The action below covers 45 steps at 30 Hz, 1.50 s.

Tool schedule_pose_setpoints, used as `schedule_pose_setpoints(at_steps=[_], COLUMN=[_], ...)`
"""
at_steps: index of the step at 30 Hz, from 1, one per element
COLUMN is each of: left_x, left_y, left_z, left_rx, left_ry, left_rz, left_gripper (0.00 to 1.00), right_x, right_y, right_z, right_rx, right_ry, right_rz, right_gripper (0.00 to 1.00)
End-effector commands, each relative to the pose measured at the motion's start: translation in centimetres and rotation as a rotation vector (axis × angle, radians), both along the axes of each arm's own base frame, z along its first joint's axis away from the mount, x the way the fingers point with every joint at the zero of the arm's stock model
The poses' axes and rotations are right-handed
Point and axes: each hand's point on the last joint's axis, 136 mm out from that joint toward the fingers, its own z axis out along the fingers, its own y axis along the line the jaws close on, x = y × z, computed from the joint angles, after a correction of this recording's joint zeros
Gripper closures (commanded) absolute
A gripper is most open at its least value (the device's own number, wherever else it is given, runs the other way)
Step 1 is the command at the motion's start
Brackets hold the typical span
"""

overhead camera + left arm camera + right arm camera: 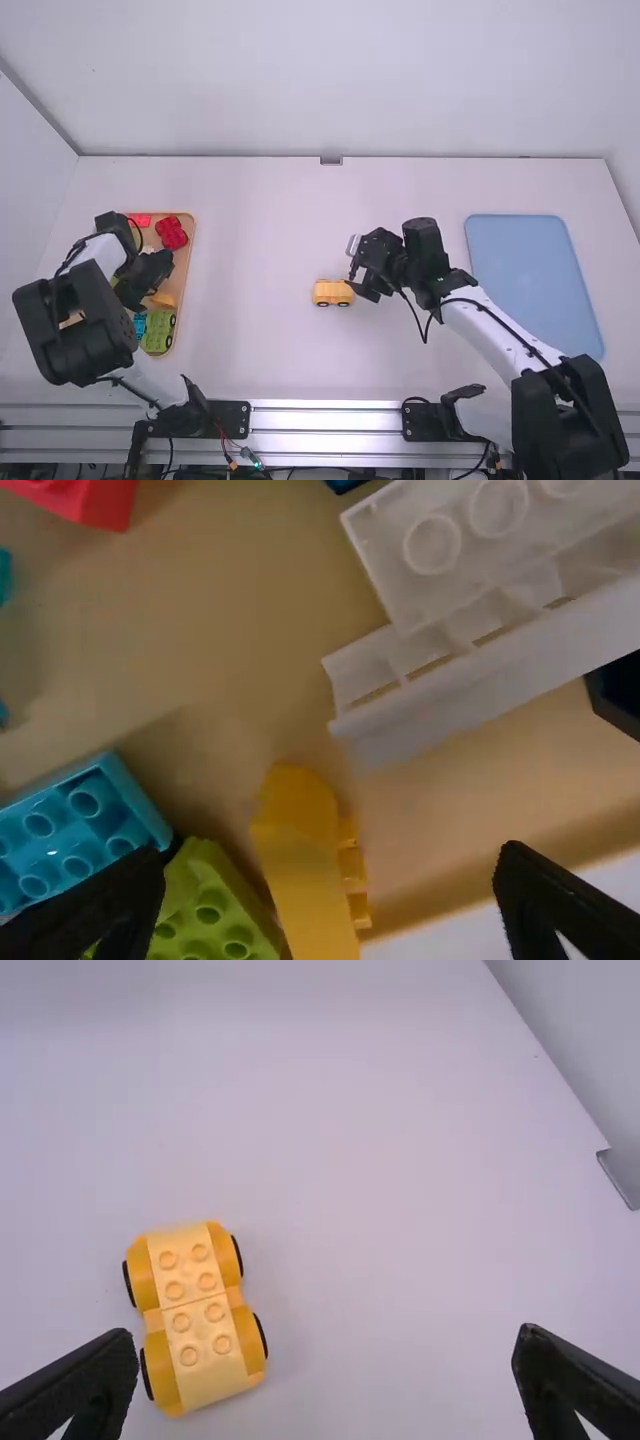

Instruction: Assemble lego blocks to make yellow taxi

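Observation:
My left gripper (pixel 146 284) is over the wooden tray (pixel 187 262). In the left wrist view that gripper (pixel 330 868) is open, with a curved yellow piece (pixel 300 865) lying below, between its fingers and beside a lime green block (pixel 212 905). On the table stands the yellow car body (pixel 333 292) with black wheels; two short rows of studs run along its top. Close to the right of it is my right gripper (pixel 362 284). The right wrist view has this gripper (pixel 328 1338) open, with the car body (pixel 197 1312) off toward one finger and not held.
The tray also holds red blocks (pixel 171 233), a turquoise block (pixel 75 830), translucent white pieces (pixel 450 630) and a green wheeled piece (pixel 159 330). A blue flat tray (pixel 530 270) lies at the table's right.

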Motion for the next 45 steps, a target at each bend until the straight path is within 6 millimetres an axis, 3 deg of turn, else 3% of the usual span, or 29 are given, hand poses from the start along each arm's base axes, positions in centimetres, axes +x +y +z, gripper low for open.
schedule_pose_setpoints(at_steps=[1,4,5,7,30,32,38,40,45], left_x=[0.6,0.5,0.6,1.0,-0.7,-0.7,-1.2,-1.2,-1.3], left_y=[-0.4,-1.0,-1.2,-1.3,-2.7,-2.8,-2.9,-3.0,-2.5], left_z=[0.1,-0.2,-0.4,-0.7,-2.9,-2.9,-3.0,-3.0,-2.9], left_rx=[-0.008,-0.004,-0.004,0.000,-0.012,-0.015,-0.021,-0.022,0.003], left_ry=[-0.010,0.001,-0.005,-0.021,0.008,0.010,0.029,0.030,0.038], left_rz=[0.006,-0.008,-0.012,-0.007,-0.017,-0.017,-0.017,-0.017,-0.006], left_gripper=[0.16,0.20,0.28,0.32,0.37,0.41,0.43,0.51,0.55], right_x=[-0.2,-0.1,-0.1,-0.1,0.2,0.2,0.2,0.2,0.1], right_y=[0.1,0.1,0.1,0.1,0.3,0.3,0.3,0.3,0.3], right_z=[0.2,0.3,0.3,0.3,0.7,0.7,0.7,0.7,0.6], right_rx=[0.015,0.015,0.012,0.013,0.037,0.037,0.038,0.038,0.036], right_ry=[0.006,0.002,-0.002,-0.002,-0.003,0.000,-0.001,-0.003,0.000], right_rz=[-0.005,-0.004,-0.002,-0.003,-0.018,-0.018,-0.018,-0.017,-0.017], right_gripper=[0.01,0.01,0.01,0.01,0.01,0.01,0.01,0.01,0.01])
